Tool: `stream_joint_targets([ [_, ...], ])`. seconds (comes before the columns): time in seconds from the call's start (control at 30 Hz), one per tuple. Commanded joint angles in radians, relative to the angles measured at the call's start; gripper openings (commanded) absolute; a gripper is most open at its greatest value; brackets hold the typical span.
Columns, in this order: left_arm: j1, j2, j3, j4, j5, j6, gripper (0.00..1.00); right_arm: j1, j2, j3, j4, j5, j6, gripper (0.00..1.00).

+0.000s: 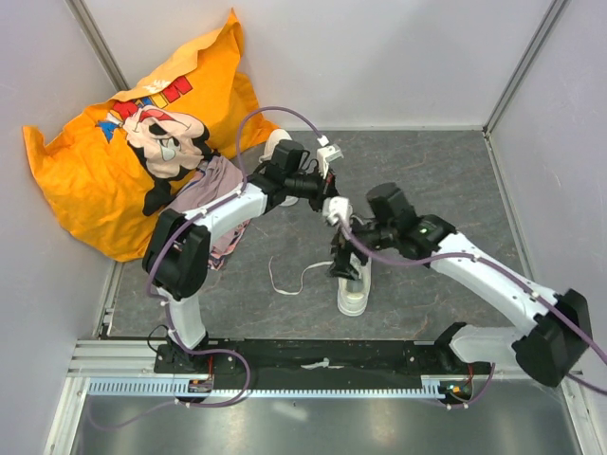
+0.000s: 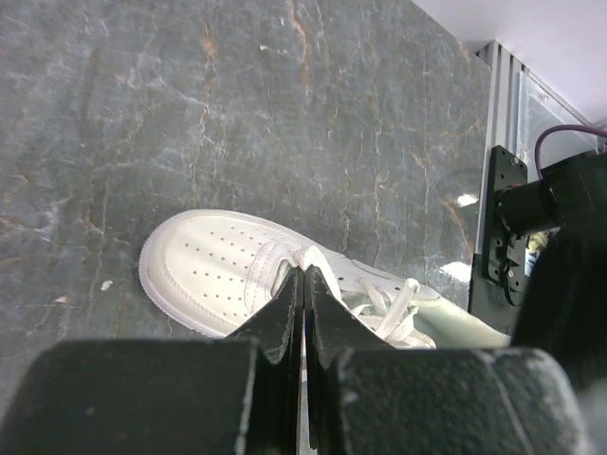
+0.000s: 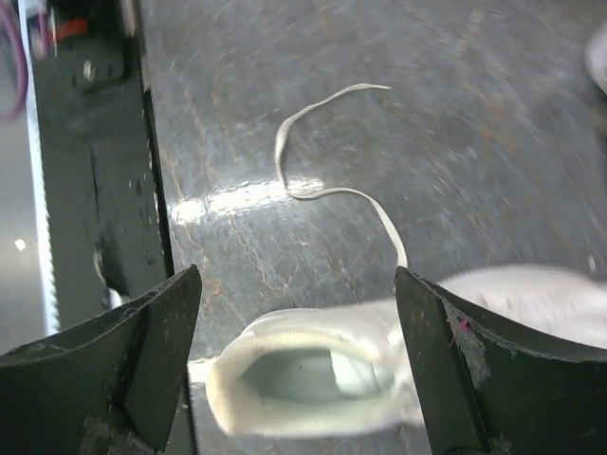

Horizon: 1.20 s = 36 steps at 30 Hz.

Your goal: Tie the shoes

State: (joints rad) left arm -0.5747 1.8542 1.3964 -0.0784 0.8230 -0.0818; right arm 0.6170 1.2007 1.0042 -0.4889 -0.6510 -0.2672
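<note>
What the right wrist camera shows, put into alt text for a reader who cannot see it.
A white sneaker lies on the grey table, framed by the open fingers of the right tool, its heel opening toward the camera. One loose white lace trails away across the table, and a black rail runs along the left edge.

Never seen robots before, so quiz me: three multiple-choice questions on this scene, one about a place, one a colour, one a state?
1. Where does the orange cushion lie?
A. far left corner
B. near right corner
C. between the arms' bases

2. What colour is the shoe?
A. black
B. white
C. red

3. How is the right gripper?
A. wide open
B. shut, empty
C. shut on the cushion

Answers: 1 A, the top view shows it filling the far left corner. 2 B, it is white all over. 3 A, a wide gap shows between its fingers.
</note>
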Motion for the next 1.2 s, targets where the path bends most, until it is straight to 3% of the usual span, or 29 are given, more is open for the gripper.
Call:
stream_joint_targets([
  [0.0, -0.007, 0.039, 0.029, 0.003, 0.057, -0.036, 0.02, 0.156, 0.094, 0.056, -0.068, 0.102, -0.357, 0.90],
  [0.17, -0.007, 0.071, 0.042, -0.006, 0.079, -0.038, 0.02, 0.256, 0.250, 0.062, -0.043, 0.149, -0.571, 0.88],
  [0.4, -0.007, 0.086, 0.033, -0.011, 0.094, -0.027, 0.02, 0.280, 0.408, 0.083, 0.026, 0.151, -0.694, 0.82],
  [0.8, -0.007, 0.115, 0.026, -0.046, 0.119, 0.031, 0.02, 0.285, 0.592, 0.160, 0.053, 0.099, -0.779, 0.77],
  [1.07, -0.007, 0.129, 0.021, -0.047, 0.128, 0.051, 0.02, 0.286, 0.703, 0.243, -0.034, 0.088, -0.840, 0.78],
  [1.17, -0.007, 0.135, 0.023, -0.046, 0.127, 0.054, 0.02, 0.286, 0.743, 0.286, -0.091, 0.080, -0.872, 0.74],
])
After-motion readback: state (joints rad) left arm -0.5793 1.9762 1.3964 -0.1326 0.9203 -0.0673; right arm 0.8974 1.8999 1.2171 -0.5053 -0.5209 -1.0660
